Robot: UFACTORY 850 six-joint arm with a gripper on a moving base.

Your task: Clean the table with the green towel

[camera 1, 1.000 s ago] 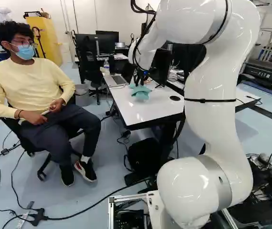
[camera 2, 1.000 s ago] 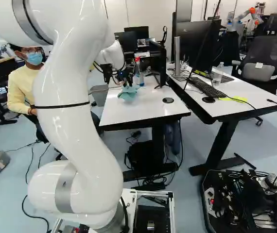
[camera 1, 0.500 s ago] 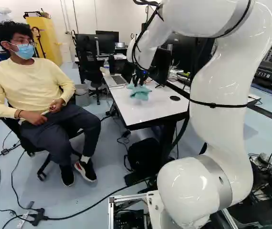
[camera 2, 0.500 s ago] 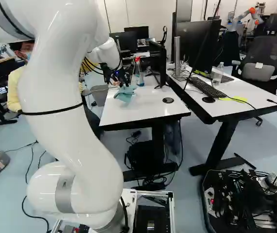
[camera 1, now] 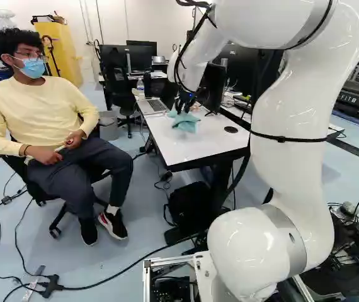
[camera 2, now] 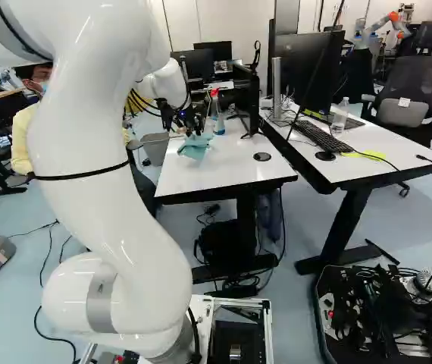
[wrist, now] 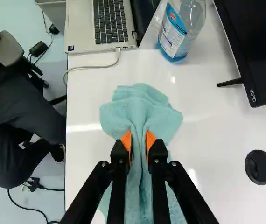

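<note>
Arm [camera 2: 110,189] has shifted since a second ago, leaning further right in left base view, further left in right base view; base hasn't moved. Gripper [camera 2: 191,127] and green towel [wrist: 140,105] moved with it, slightly leftward in right base view.

Wrist view gives the grip: fingers [wrist: 151,140] nearly closed, bunched fold pinched between both orange pads, rest of towel fanned ahead and hanging beneath, over the white tabletop [wrist: 207,140]. Base views too small for that detail. Wrist view also shows a white cable [wrist: 93,67] plugged into the laptop [wrist: 79,28]; right base view adds the red cap on the bottle of blue liquid [wrist: 175,39].

Laptop and bottle sit ahead of towel, monitor [wrist: 259,46] and round black disc [wrist: 259,167] to one side. Bin [camera 1: 109,128] beside tabletop, black bag [camera 1: 190,204] below. Right base view: second desk [camera 2: 398,155] with keyboard [camera 2: 324,137], large screen [camera 2: 307,72], clear bottle [camera 2: 340,117]; office chair [camera 2: 411,91] and another robot [camera 2: 383,26] behind.

Versus the half-second-ago pair: arm practically same pose, towel's loose part in left base view reshaped a bit.
</note>
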